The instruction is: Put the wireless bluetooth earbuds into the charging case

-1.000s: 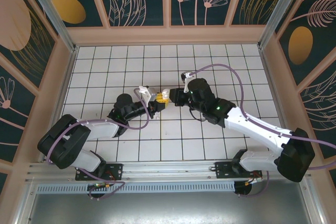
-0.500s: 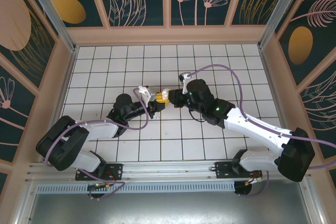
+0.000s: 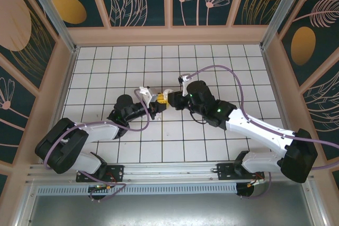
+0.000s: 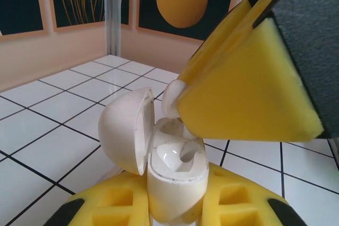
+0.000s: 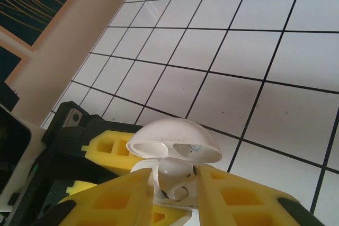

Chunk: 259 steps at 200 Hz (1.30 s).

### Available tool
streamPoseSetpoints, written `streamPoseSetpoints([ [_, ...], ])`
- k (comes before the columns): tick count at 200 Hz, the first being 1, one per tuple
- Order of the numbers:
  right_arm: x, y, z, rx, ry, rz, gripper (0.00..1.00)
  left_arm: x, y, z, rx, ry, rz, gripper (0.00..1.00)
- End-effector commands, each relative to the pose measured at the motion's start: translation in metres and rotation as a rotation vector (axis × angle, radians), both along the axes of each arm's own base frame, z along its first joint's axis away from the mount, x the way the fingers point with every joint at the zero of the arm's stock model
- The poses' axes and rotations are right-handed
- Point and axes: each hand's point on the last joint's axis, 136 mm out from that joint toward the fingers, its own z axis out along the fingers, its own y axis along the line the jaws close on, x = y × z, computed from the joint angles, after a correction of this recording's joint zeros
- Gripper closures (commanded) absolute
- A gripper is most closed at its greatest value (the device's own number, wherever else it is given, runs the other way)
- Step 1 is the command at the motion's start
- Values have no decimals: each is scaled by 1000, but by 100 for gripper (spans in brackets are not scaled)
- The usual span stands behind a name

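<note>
earbud [image 5: 175, 177] between right fingers [image 5: 235, 197], charging case [image 4: 177, 183] lid [image 4: 124, 128] open alongside, tiled table [image 5: 275, 104]

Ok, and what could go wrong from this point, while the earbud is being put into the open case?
1. The right tool has opened around the earbud at the mouth of the charging case, not seated; loose now, it may sit crooked or drop on the tiles.
2. The left tool clamps only the case's lower part, so a downward push may tilt it.
3. The right tool's pad is close to the open lid and may knock it.
</note>
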Motion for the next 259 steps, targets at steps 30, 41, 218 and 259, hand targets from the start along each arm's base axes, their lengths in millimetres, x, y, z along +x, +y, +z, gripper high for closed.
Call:
streamPoseSetpoints([
  [30,-3,8,25,31,-35,33,62,5,0,25,-42,-55,19,84],
  [41,-3,7,29,39,-38,30,59,5,0,25,-41,-55,19,84],
  [218,15,-17,-5,-21,362,-107,50,52,94,-1,-147,184,384,84],
  [259,21,23,-59,-130,511,12,54,66,131,-12,-144,309,534,84],
])
